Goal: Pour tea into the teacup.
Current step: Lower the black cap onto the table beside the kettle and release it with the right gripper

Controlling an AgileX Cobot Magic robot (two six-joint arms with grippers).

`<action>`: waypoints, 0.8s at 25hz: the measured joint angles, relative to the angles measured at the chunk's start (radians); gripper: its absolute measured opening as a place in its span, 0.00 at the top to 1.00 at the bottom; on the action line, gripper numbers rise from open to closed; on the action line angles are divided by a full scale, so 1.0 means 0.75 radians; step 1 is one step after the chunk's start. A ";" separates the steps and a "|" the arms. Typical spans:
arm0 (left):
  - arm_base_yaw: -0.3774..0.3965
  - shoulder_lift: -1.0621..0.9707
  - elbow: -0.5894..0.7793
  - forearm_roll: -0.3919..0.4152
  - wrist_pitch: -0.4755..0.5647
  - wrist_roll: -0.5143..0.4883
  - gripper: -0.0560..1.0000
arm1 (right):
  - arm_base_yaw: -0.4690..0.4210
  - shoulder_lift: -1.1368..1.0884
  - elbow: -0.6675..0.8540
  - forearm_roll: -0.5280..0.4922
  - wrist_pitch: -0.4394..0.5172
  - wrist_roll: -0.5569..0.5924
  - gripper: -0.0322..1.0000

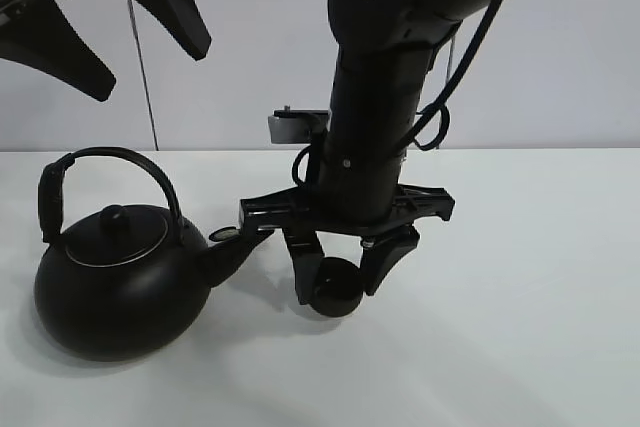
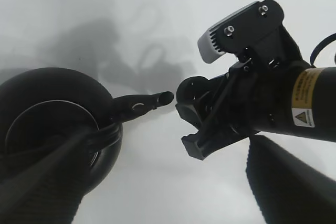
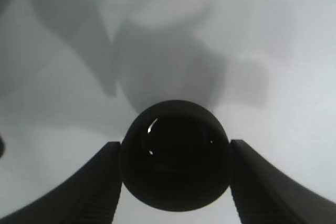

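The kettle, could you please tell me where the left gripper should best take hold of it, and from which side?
I would grip the arched handle at its crown, coming down from above: it stands upright over the lid with open space beneath, and the spout faces the teacup.

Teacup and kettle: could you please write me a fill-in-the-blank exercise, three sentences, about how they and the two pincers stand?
1. Of the right pincer and the left pincer, the one gripping the teacup is the ____.
2. The kettle stands on the white table, its ____ pointing toward the teacup.
3. The left pincer, high over the kettle, is ____ and holds nothing.
Missing words: right; spout; open.
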 joint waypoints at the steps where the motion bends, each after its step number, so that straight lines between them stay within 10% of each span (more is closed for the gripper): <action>1: 0.000 0.000 0.000 0.000 0.000 0.000 0.39 | 0.000 0.011 0.000 0.004 -0.001 0.000 0.58; 20: 0.000 0.000 0.000 0.000 0.000 0.000 0.39 | 0.000 0.041 0.000 0.011 -0.014 -0.017 0.57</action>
